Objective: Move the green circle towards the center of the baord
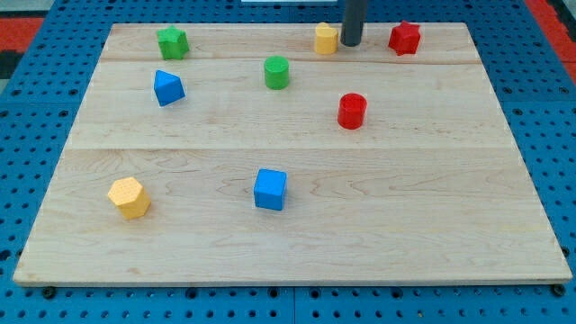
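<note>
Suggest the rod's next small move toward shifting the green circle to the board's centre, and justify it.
Probably slide my tip toward the view's left, to just above the green circle. It now sits beside the yellow block, right of the circle; the centre lies below the circle.

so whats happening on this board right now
I'm a robot arm pushing blocks with a rod. My tip sits near the view's top edge, right beside the yellow block. The green circle I'm meant to push to the centre lies down-left of the tip, untouched. Below it, a blue cube sits near mid-board.

One camera — high, angled down over the board (297, 243)
</note>
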